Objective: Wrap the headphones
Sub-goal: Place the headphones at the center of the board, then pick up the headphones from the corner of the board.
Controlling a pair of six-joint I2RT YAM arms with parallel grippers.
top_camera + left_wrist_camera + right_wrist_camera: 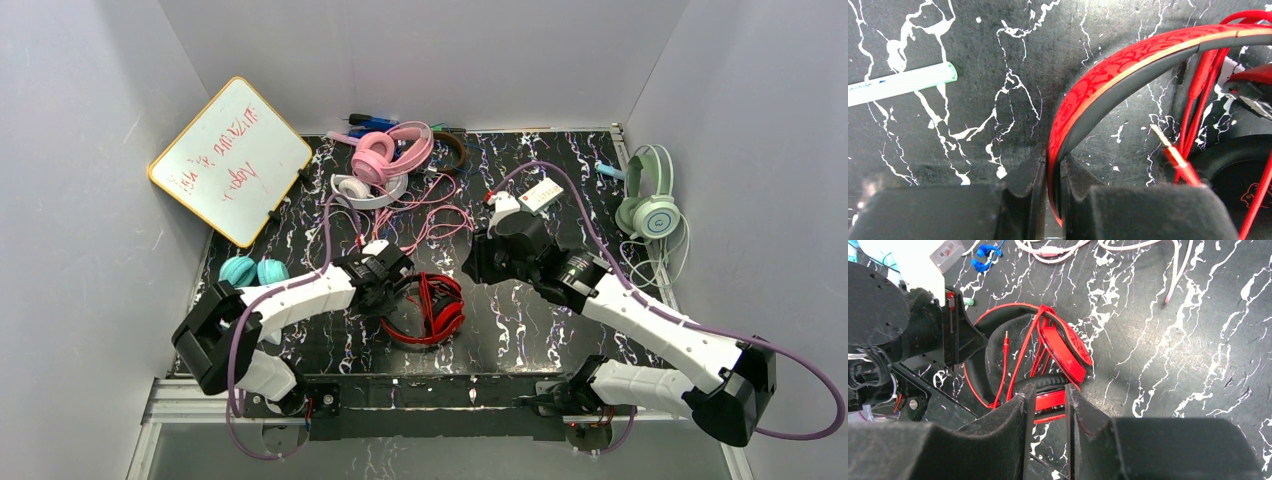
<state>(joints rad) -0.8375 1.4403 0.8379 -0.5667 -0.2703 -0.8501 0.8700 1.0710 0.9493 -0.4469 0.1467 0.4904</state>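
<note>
lab test cell: grey walls (420,50), marbled black table (540,325), scribbled whiteboard (230,160)

A whiteboard (232,160) leans at left, a white box (543,194) on the marbled table (520,330).

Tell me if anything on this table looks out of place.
The mint green headphones sit past the black tabletop at its right edge, their cord trailing loose. A pink cord sprawls unwound mid-table.

grey walls (90,120), black white-veined tabletop (520,320)
</note>
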